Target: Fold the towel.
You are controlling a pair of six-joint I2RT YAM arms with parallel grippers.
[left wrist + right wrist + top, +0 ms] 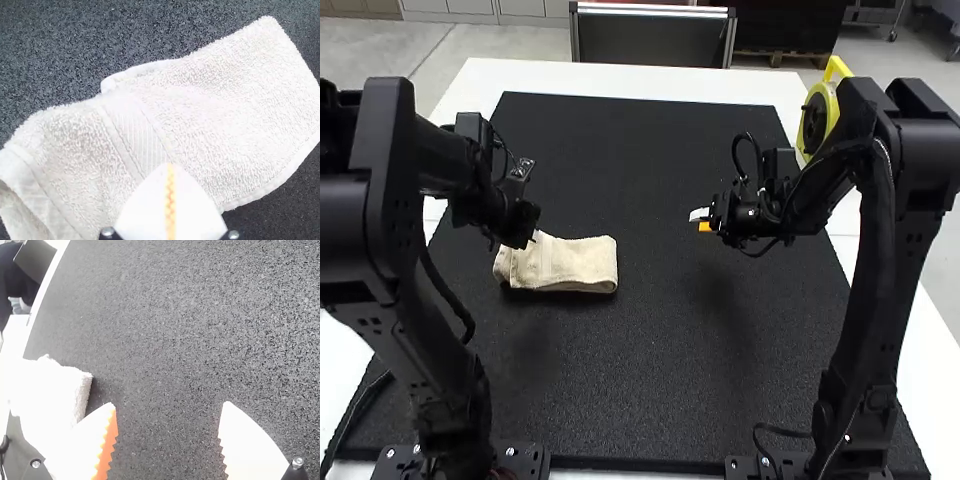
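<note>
Folded terry towel lies on black mat, left of centre | left gripper, fingers closed together, is at the towel | right gripper, fingers parted, is above bare mat

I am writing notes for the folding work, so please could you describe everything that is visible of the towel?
The towel is cream and looks like looped terry, with a flatter ribbed woven band across it. It lies folded into a compact, slightly uneven bundle of several layers, on the left part of the black mat. The left gripper is just over it, fingers together; whether they touch or pinch it, I cannot tell.
</note>
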